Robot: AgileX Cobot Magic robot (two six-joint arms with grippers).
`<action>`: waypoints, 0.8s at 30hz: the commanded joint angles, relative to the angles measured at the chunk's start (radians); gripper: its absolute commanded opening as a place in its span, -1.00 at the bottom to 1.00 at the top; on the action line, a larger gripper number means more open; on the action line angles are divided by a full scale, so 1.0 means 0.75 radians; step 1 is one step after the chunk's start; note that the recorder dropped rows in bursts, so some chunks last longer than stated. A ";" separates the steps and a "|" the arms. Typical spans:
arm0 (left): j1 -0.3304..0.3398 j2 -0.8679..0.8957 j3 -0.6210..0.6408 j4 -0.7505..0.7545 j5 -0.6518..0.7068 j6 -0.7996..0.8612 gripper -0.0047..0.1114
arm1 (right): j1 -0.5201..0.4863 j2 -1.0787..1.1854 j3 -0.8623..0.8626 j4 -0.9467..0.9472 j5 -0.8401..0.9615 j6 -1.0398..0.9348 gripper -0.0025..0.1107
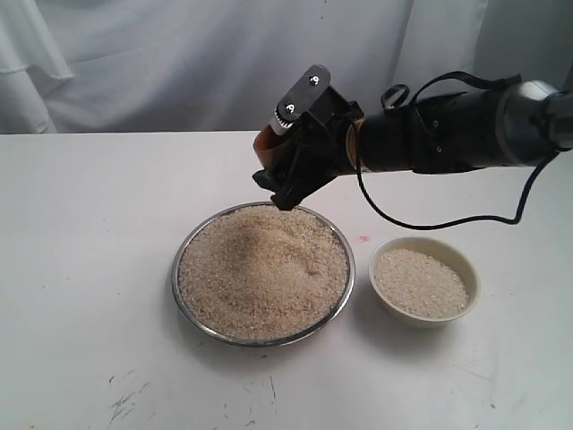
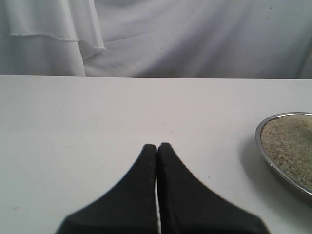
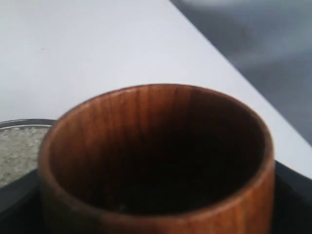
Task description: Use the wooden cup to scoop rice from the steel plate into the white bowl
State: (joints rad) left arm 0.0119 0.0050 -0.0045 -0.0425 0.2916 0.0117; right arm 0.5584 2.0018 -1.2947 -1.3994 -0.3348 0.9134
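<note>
Closest to the exterior camera, the white table (image 1: 89,269) carries a few dark scuff marks (image 1: 125,399). Beyond them stands the steel plate (image 1: 175,287), heaped almost to its rim with rice (image 1: 260,273). It sits directly below the right fingers (image 1: 288,184). Their tips hang at the plate's far rim; they do not touch the grains. The white bowl (image 1: 430,320) stands just beside the plate, off to the arm's side of those fingers and lower than them. It is partly filled with more rice and does not touch the plate.

The right fingers are closed around the wooden cup (image 1: 265,141), one black pad pressed to each side of it. The cup is held above the table, past the plate's far edge. The right wrist camera looks straight into its dark mouth, and the inside is too dim to show whether any grains lie there. A black cable (image 1: 430,222) loops down from the right arm (image 1: 448,130) behind the fingers.

The left fingers (image 2: 136,195) are pressed together with nothing between them, over bare table. The plate's rim lies ahead of them and well off to one side.

Farthest back, a pale cloth (image 1: 179,63) hangs behind the table.
</note>
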 commanded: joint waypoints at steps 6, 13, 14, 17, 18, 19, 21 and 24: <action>-0.002 -0.007 0.006 -0.001 -0.008 -0.004 -0.92 | 0.001 0.018 0.060 0.607 0.137 -1.042 -0.96; -0.002 -0.007 0.006 -0.001 -0.008 -0.004 -0.92 | 0.001 0.017 0.060 0.135 0.163 -1.042 -0.96; -0.002 -0.007 0.006 -0.001 -0.008 -0.004 -0.92 | 0.001 0.017 0.060 0.115 0.159 -1.049 -0.96; -0.002 -0.007 0.006 -0.001 -0.008 -0.004 -0.92 | 0.001 0.020 0.060 0.103 0.123 -1.114 -0.96; -0.002 -0.007 0.006 -0.001 -0.008 -0.004 -0.92 | 0.001 0.020 0.060 0.103 0.099 -1.199 -0.96; -0.002 -0.007 0.006 -0.001 -0.008 -0.004 -0.92 | 0.001 0.022 0.060 0.103 0.100 -1.283 -0.96; -0.002 -0.007 0.006 -0.001 -0.008 -0.004 -0.92 | 0.001 0.022 0.060 0.117 0.093 -1.443 -0.96; -0.002 -0.007 0.006 -0.001 -0.008 -0.004 -0.92 | 0.001 0.022 0.060 0.115 0.092 -1.778 -0.96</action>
State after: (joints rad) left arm 0.0119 0.0050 -0.0045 -0.0425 0.2916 0.0117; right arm 0.5584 2.0225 -1.2511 -1.3162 -0.2479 -0.2495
